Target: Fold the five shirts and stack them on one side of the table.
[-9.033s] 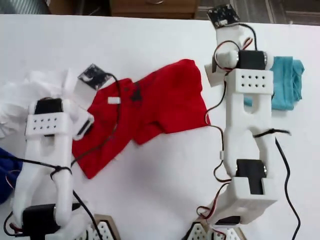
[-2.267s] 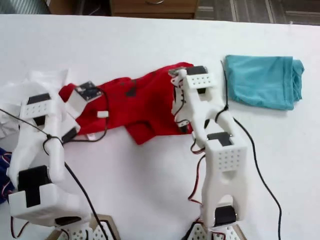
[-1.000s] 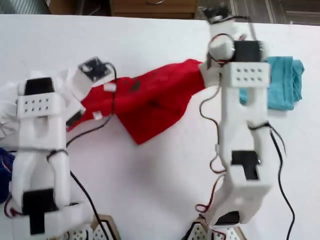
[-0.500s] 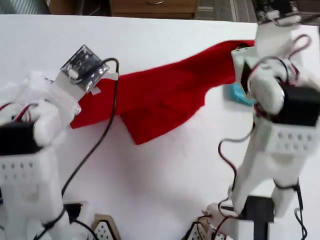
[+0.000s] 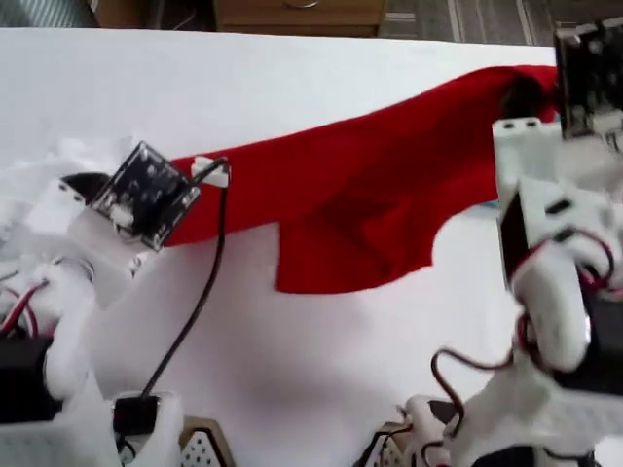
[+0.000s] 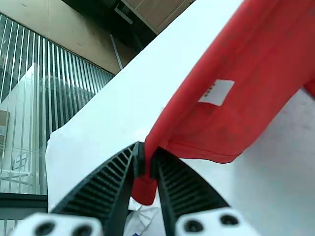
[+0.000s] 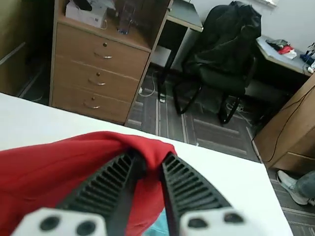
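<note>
While both arms stand over the white table [image 5: 292, 68], you have the red fabric shirt [image 5: 360, 195] stretched between them as one long band, running from near the table's left edge toward its far right corner. Left gripper [image 6: 146, 164]: black ribbed jaws clenched on a folded edge of the shirt, cloth pinched in the narrow slot between them, with a small lobe of red poking out on the wrist side of the grip. A white rectangular label [image 6: 215, 92] sits on the shirt close to that grip. Right gripper [image 7: 147, 169]: jaws likewise clamped on a bunched end of the shirt, near the table's far edge. Midway along the band a broad red flap hangs toward the near edge. Crumpled white cloth [image 5: 39, 185] lies at the left edge, beside the left arm. A sliver of teal fabric [image 7: 157, 227] shows under the red cloth by the right gripper.
</note>
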Robot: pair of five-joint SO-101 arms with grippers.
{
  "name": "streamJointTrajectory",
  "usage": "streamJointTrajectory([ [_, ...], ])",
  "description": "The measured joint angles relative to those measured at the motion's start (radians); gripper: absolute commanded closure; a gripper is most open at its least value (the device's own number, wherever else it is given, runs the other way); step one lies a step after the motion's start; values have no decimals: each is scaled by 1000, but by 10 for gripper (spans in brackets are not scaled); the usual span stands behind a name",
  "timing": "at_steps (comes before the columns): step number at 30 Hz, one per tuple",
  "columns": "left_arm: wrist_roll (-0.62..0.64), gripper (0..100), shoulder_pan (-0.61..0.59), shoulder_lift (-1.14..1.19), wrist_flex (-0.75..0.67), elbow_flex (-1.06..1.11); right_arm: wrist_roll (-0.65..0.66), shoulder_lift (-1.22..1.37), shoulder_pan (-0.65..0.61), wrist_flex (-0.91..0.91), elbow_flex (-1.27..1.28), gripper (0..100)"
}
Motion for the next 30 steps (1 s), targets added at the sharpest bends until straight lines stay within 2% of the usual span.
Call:
streamJointTrajectory([
  [8,9,975,0,-2,-6,41,3,-104,3,0,-3,979],
  [17,11,976,-72,25,-127,126,28,-201,3,0,-92,979],
  [22,83,976,-72,38,-127,112,28,-204,3,2,-100,979],
  [26,137,976,-75,46,-74,23,28,-204,3,2,-100,979],
  [30,152,976,-80,48,68,-130,28,-212,3,34,-126,979],
])
